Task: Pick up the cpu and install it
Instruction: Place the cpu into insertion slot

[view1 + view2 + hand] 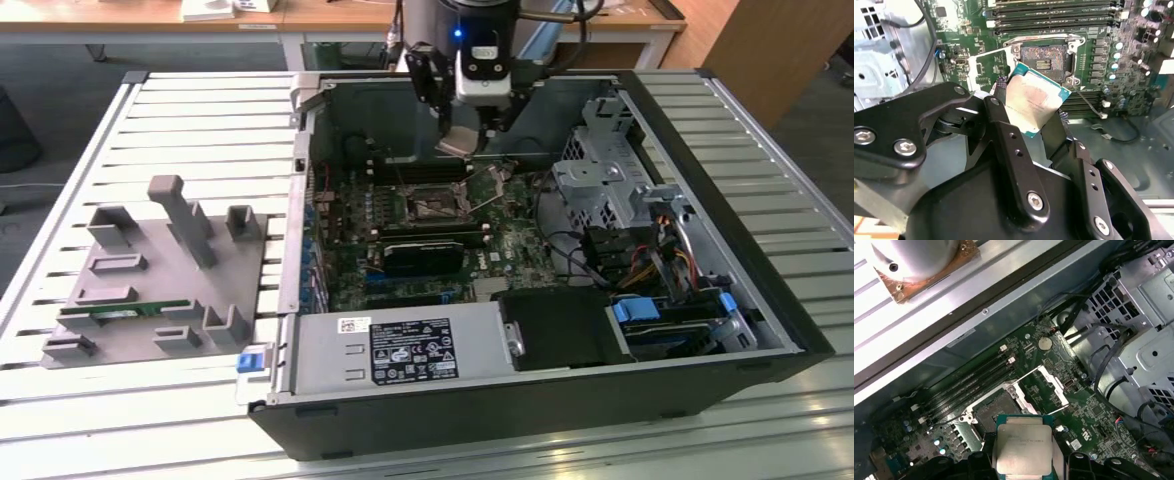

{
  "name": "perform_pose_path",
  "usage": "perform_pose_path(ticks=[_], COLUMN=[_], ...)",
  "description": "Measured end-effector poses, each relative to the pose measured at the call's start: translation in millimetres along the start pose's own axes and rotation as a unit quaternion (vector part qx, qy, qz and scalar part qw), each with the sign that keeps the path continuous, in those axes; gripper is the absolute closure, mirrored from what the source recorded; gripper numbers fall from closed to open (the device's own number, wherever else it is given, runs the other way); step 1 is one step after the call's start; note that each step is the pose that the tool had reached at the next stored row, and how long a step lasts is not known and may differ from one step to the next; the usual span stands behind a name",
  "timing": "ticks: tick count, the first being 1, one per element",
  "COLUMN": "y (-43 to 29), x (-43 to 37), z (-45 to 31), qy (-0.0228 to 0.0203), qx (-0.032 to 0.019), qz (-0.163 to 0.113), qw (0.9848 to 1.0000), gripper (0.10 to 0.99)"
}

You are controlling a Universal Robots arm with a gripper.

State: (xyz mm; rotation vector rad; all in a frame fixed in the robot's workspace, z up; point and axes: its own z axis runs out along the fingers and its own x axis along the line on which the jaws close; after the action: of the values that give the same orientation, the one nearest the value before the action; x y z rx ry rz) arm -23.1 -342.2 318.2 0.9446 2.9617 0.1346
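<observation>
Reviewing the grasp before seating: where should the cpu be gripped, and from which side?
By two opposite thin edges, approached from the metal-top side, as the tool grips the cpu now. It is a flat thin square, so edges are the only purchase, and that probably keeps the underside free for the open socket.

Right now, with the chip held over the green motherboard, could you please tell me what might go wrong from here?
1. The square silver-topped cpu chip, pinched at its edges by the black hand, looks turned against the open square socket; lowered so, it might seat askew.
2. The opened silver metal retention frame stands beside the socket and could catch the chip.
</observation>
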Motion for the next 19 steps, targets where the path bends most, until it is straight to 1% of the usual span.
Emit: perform_pose_path(ticks=[2,6,11,15,19], y=[-1.3,-6.9,-7.6,-7.8,-8.0], x=[1.7,9.4,12.1,12.6,13.1], z=[1.4,3.7,7.4,10.8,14.6], qy=[-0.0007,-0.0014,-0.004,-0.0067,-0.0094], qx=[0.0001,0.0001,0.0007,0.0009,0.0011], qz=[0.008,0.014,0.039,0.068,0.096], qw=[1.0,0.9999,0.9992,0.9977,0.9953], gripper=[0.557,0.557,0.557,0.557,0.557])
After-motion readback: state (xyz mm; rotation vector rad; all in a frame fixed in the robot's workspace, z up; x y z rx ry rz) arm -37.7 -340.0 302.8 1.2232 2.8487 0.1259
